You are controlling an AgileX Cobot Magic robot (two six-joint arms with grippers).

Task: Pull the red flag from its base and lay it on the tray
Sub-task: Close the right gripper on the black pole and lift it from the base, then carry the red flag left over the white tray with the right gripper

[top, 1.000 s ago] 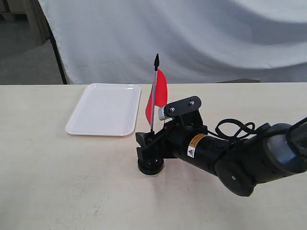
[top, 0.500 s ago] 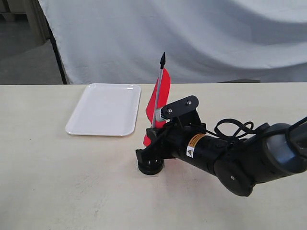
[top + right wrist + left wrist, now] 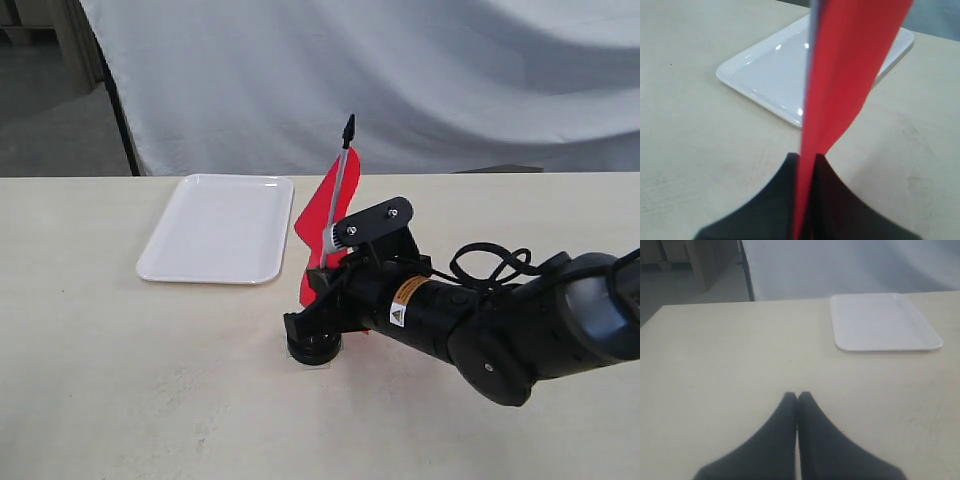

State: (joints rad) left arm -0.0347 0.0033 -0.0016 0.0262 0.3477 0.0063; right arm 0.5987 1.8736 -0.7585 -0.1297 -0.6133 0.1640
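The red flag (image 3: 322,218) leans to the right on its thin stick, pointed black tip up. My right gripper (image 3: 312,300) is shut on its lower part, just above the round black base (image 3: 313,349) on the table. In the right wrist view the red flag (image 3: 850,75) runs down between the two dark fingers (image 3: 775,200); the base is hidden there. The white tray (image 3: 220,228) lies flat to the left behind the flag, and the same tray (image 3: 775,70) shows beyond the flag in the right wrist view. My left gripper (image 3: 797,396) is shut on nothing, over bare table, with the tray (image 3: 885,322) ahead of it.
The pale table (image 3: 100,380) ends at a far edge in front of a white cloth backdrop (image 3: 450,70). A black cable loop (image 3: 490,265) rides on the right arm.
The flag has tilted to the right and its tip has moved right and slightly down-slope; the right gripper has closed low on the stick. The base stays put.
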